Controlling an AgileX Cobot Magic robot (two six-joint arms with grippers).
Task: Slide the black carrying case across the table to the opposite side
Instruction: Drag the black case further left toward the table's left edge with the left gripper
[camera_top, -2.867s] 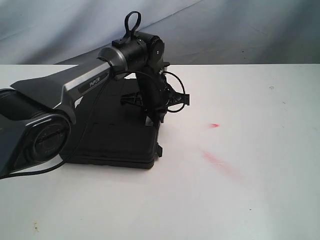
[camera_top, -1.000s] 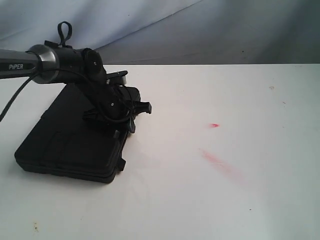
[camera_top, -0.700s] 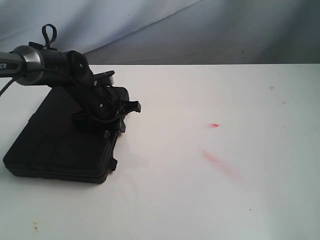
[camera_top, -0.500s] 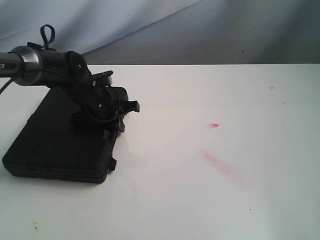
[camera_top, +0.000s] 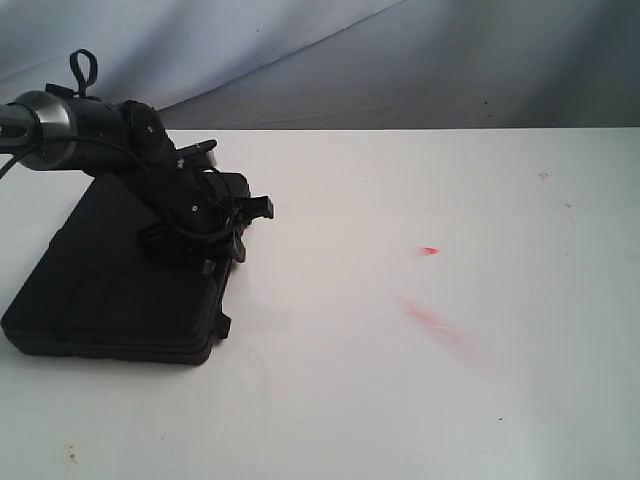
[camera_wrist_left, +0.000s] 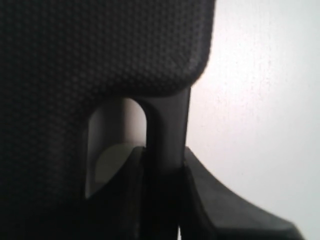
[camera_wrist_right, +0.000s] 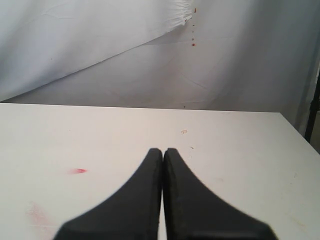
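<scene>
The flat black case (camera_top: 110, 290) lies at the left edge of the white table (camera_top: 420, 380) in the exterior view. My left gripper (camera_top: 215, 262) stands over the case's right edge, its arm coming in from the left. The left wrist view shows the textured lid (camera_wrist_left: 100, 45) and the handle bar (camera_wrist_left: 165, 135) beside the slot cut-out, with my left gripper (camera_wrist_left: 162, 165) shut on that bar. My right gripper (camera_wrist_right: 163, 152) is shut with nothing in it, above bare tabletop; it does not show in the exterior view.
Red smears (camera_top: 435, 322) and a small red spot (camera_top: 428, 250) mark the table right of centre. A grey-blue cloth backdrop (camera_top: 400, 60) hangs behind the table's far edge. White tabletop stretches to the right of the case.
The case and my left gripper have moved left across the table, from near the middle to the left edge. The movement has slowed in the last half second.
</scene>
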